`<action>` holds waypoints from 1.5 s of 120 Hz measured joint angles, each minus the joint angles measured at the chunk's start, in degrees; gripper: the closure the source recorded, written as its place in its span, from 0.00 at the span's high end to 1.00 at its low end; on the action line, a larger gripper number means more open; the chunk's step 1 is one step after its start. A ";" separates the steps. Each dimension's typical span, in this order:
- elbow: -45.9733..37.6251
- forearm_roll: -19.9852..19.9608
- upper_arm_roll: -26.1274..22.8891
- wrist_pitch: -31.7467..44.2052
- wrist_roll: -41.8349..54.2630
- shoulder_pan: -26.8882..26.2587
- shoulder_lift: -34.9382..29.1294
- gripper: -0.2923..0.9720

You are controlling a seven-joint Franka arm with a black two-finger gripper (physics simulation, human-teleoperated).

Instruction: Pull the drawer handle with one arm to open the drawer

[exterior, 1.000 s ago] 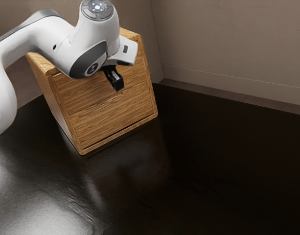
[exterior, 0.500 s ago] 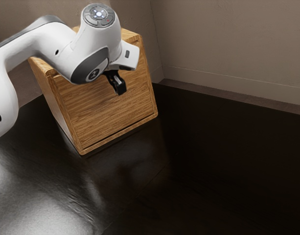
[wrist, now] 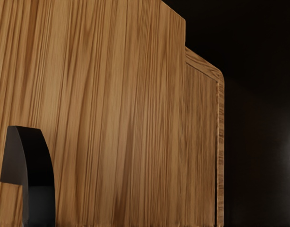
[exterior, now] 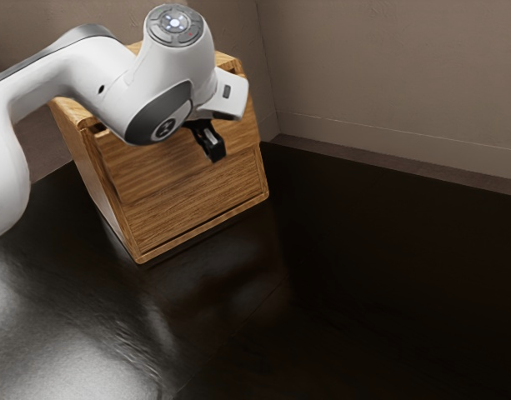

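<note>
Though the upper drawer of the cabinet, upper left of frame, stands slightly proud, most travel appears left; gripper at its front, closure cannot be told.

The cabinet stands on the table, in a corner of the wall, which runs behind it and off to the exterior view's right. The arm reaches over the cabinet's top, and the gripper hangs in front of the top drawer, close against its face. The lower drawer lies directly below the gripper. The top drawer stands a little forward of the cabinet's frame. The handle sits on the top drawer's face, just under the hand. The table spreads in front of the gripper and to the exterior view's right.
</note>
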 joint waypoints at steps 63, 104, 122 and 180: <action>-2.13 -0.10 0.03 0.08 -0.49 -3.49 -1.18 0.77; -4.94 -0.04 -0.01 0.07 -0.95 -5.54 -3.37 0.72; -6.85 0.03 -0.09 0.10 -1.20 -6.62 -4.54 0.73; -9.60 1.55 -0.51 0.38 -2.77 -8.21 -7.49 0.48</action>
